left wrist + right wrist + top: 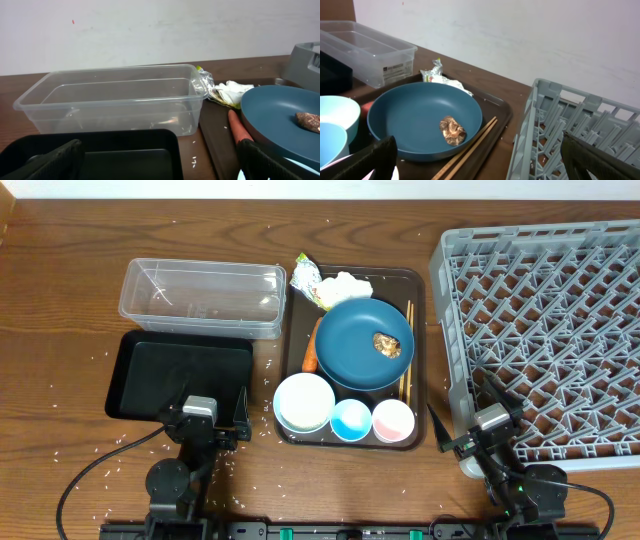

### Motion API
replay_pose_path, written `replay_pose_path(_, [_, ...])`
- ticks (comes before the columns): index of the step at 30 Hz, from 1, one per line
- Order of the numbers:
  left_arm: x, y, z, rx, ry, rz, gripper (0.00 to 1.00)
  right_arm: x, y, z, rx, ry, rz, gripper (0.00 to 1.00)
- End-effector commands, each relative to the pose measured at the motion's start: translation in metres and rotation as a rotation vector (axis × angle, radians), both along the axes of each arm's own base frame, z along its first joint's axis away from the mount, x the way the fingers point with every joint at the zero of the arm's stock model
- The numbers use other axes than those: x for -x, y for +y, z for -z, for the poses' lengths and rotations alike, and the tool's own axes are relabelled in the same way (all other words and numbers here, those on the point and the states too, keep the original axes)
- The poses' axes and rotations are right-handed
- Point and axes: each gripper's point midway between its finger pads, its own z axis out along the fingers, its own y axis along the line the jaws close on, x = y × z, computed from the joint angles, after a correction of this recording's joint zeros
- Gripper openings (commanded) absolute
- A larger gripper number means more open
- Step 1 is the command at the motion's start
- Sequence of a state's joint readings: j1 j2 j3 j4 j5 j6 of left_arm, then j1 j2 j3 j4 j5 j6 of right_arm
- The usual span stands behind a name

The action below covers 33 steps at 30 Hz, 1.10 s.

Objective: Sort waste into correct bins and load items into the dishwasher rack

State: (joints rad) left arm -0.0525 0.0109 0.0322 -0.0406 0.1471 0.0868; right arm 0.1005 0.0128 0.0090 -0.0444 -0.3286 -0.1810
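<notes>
Wooden table (60,270) was strewn with loose rice (268,364). Left gripper (212,406) and right gripper (470,412) sat at the near edge, jaws spread wide, holding nothing. On the serving tray (421,280), tissue (346,284) touched wrapper (306,277); carrot (311,352) hugged the plate (350,340), food lump (386,345) on it. Likely first: pinch the tissue from above, clear of the wrapper. Clear tub (200,298) and black tray (180,375) lay left, rack (560,330) right. Chopsticks (406,350), bowl (304,401) and both cups crowded the near approach.
</notes>
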Motion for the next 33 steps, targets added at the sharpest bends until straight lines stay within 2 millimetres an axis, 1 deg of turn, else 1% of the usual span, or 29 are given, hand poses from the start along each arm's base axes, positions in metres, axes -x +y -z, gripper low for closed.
replay_pose_path(1, [0.0, 0.0, 0.015, -0.016, 0.029, -0.001, 0.98, 0.0, 0.001, 0.001, -0.011, 0.003, -0.003, 0.99])
replay_pose_path(15, [0.0, 0.0, 0.015, 0.001, 0.032, 0.001, 0.98, 0.0, 0.001, -0.002, -0.012, -0.009, -0.004, 0.99])
replay_pose_path(17, [0.001, -0.006, 0.014, 0.022, 0.034, 0.033, 0.98, 0.0, 0.001, -0.003, -0.013, -0.012, -0.006, 0.99])
replay_pose_path(21, [0.006, -0.028, 0.01, 0.042, 0.023, 0.166, 0.98, 0.005, 0.01, -0.007, -0.038, -0.016, -0.063, 0.99])
replay_pose_path(23, [0.009, -0.035, -0.005, 0.113, 0.002, 0.203, 0.98, 0.006, 0.011, -0.022, -0.143, -0.018, -0.07, 0.99])
replay_pose_path(26, [0.013, -0.037, -0.036, 0.191, -0.041, 0.211, 0.98, 0.012, 0.01, -0.055, -0.244, -0.039, -0.078, 0.99])
replay_pose_path(29, [0.018, -0.037, -0.071, 0.215, -0.07, 0.217, 0.98, 0.02, 0.009, -0.09, -0.253, -0.06, -0.076, 0.99])
replay_pose_path(31, [0.018, -0.039, -0.091, 0.257, -0.018, 0.219, 0.98, 0.022, 0.007, -0.113, -0.253, -0.043, -0.064, 0.99])
replay_pose_path(33, [0.016, -0.045, -0.105, 0.267, 0.057, 0.251, 0.98, 0.02, 0.007, -0.131, -0.251, -0.006, -0.059, 0.99])
